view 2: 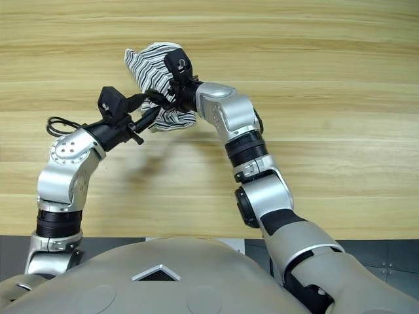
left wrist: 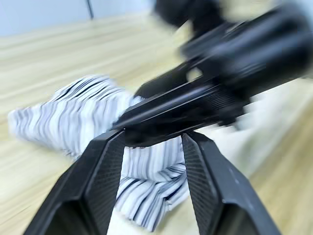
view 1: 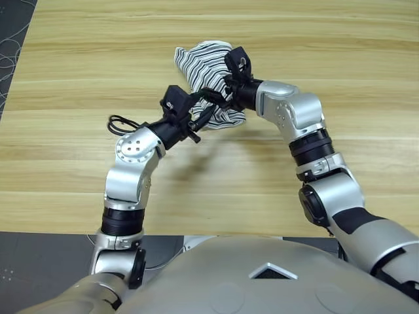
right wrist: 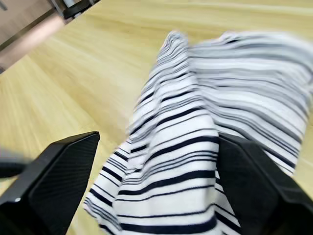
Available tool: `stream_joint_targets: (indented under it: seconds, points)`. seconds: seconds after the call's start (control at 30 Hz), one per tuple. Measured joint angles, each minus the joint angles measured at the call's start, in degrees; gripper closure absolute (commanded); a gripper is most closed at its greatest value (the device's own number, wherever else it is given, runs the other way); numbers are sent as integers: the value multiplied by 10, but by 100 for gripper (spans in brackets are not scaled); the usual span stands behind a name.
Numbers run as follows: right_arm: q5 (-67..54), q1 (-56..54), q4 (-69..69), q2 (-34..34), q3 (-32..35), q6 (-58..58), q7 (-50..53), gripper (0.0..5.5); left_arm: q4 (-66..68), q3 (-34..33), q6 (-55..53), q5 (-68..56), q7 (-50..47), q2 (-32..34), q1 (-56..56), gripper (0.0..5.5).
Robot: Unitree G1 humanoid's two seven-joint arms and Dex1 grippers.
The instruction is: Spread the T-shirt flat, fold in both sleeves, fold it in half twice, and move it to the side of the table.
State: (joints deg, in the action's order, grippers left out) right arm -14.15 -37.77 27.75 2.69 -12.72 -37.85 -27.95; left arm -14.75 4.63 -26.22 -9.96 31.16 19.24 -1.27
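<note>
My right fingers (right wrist: 58, 171) are gaping around the crumpled T-shirt (view 1: 206, 62), my left fingers (left wrist: 105, 181) hovering open beside it. Soft and limp, it is asking for hem pinches.

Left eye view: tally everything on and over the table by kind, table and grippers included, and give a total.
Black-and-white striped cloth T-shirt: 1
Black two-finger grippers: 2, the left gripper and the right gripper
Light wooden table: 1
Total: 4

Lab-like room — wooden table (view 1: 340, 52), loose floor cables (view 1: 8, 57).
</note>
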Motion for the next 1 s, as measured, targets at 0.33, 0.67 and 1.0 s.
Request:
stream_joint_targets:
  seconds: [0.33,0.67,1.0]
  points:
    - [-24,64,-29,43,-65,-49,-78,4,44,-189,143,-4,-204,-42,-176,343]
    - [-22,59,-8,51,-43,-40,-73,4,34,-208,244,3,-245,-64,-186,343]
    - [13,102,-93,21,-149,-13,-145,4,73,-189,246,24,-245,-59,-179,343]
